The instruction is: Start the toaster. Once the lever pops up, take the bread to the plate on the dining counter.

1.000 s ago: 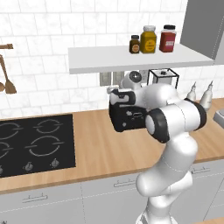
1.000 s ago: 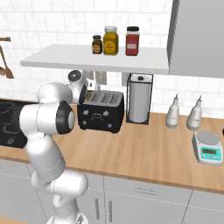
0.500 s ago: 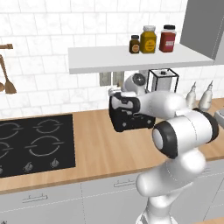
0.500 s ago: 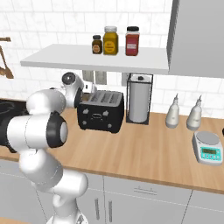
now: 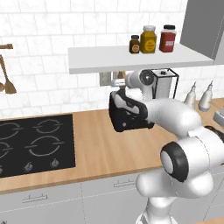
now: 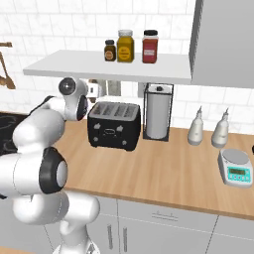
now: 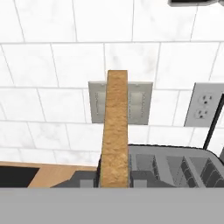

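The hand (image 7: 114, 186) pinches the bread (image 7: 115, 131) edge-on, lifted clear above the toaster (image 6: 114, 125). The toaster sits on the wooden worktop (image 6: 168, 173), just left of the paper-towel holder (image 6: 158, 112).

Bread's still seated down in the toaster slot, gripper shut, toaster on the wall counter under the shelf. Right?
Not quite. The bread is out of the slot: the hand view shows it edge-on, gripped at the bottom edge of that view and standing well above the toaster. The rest holds: the gripper is shut, and the toaster sits on the wall counter under the shelf.
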